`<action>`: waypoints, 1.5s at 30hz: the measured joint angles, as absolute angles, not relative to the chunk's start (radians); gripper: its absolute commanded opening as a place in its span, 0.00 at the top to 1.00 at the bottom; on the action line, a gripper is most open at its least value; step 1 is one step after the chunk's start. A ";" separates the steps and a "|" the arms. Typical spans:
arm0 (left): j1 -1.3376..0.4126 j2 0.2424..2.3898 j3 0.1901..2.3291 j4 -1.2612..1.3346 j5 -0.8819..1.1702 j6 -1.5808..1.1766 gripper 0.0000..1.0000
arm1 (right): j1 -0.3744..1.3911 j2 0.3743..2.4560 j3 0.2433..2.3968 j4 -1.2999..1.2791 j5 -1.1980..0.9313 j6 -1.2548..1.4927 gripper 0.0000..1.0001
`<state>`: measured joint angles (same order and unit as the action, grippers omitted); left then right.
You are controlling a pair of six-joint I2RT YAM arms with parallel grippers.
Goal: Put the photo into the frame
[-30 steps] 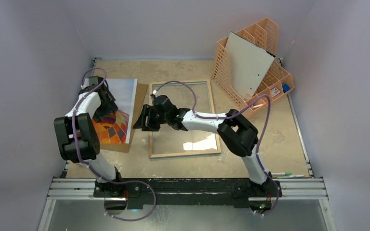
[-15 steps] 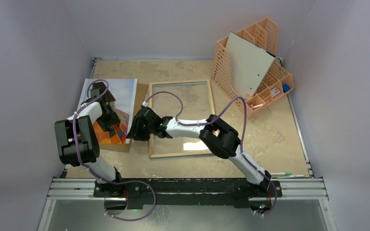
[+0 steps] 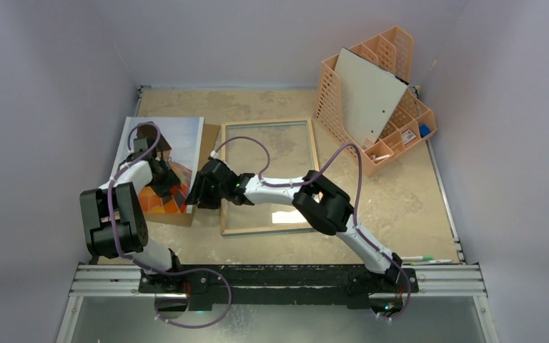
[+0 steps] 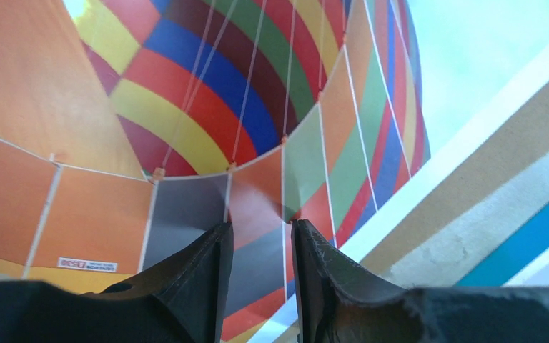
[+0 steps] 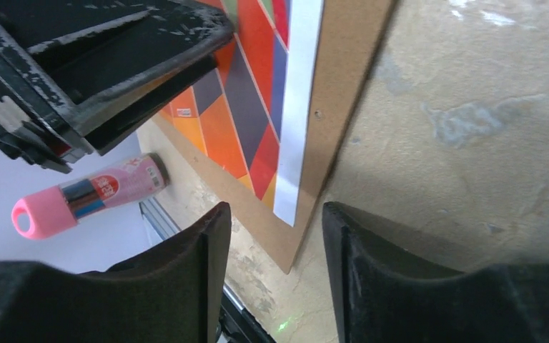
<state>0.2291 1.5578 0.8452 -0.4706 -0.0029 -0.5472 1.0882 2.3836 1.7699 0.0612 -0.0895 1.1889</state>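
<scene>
The photo (image 3: 175, 139), a hot-air balloon print, lies on a brown backing board (image 3: 209, 146) at the left of the table. My left gripper (image 3: 166, 187) stands on the print (image 4: 207, 93), its fingertips (image 4: 223, 232) resting on the paper a narrow gap apart, with only flat print showing between them. The frame (image 3: 313, 153) lies flat in the middle, wood-coloured rim up, glass pane inside. My right gripper (image 3: 199, 193) hangs open just above the board's near right corner (image 5: 297, 246), beside the photo's white border (image 5: 294, 128). Nothing sits between its fingers.
An orange lattice organiser (image 3: 407, 107) at the back right holds a leaning grey-white board (image 3: 368, 93). Two pens (image 3: 422, 259) lie at the near right edge. A pink capped tube (image 5: 89, 193) lies off the board's near left side.
My left gripper slid toward the near end of the photo and its jaws narrowed. My right gripper moved left, off the frame, to the board's near right corner.
</scene>
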 measured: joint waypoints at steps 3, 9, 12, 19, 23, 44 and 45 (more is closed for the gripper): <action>0.229 1.544 0.834 -0.467 0.031 -0.566 0.62 | 1.089 2.384 1.771 0.080 -0.102 1.182 0.45; 0.228 1.505 0.792 -0.468 0.090 -0.593 0.62 | 1.088 2.387 1.730 0.154 -0.187 1.176 0.59; 0.228 1.500 0.786 -0.471 0.112 -0.601 0.63 | 1.087 2.388 1.722 0.161 -0.194 1.159 0.74; 0.229 1.497 0.776 -0.484 0.217 -0.620 0.63 | 1.077 2.360 1.633 0.239 -0.173 1.111 0.82; 0.228 1.496 0.798 -0.545 0.228 -0.629 0.60 | 1.064 2.284 1.594 0.221 -0.123 1.056 0.78; 0.229 2.099 1.714 -0.621 -0.191 -0.486 0.05 | 0.838 2.127 1.625 0.163 -0.047 0.712 0.62; 0.229 2.138 1.741 -0.625 -0.215 -0.471 0.05 | 0.836 2.125 1.625 0.160 -0.050 0.700 0.62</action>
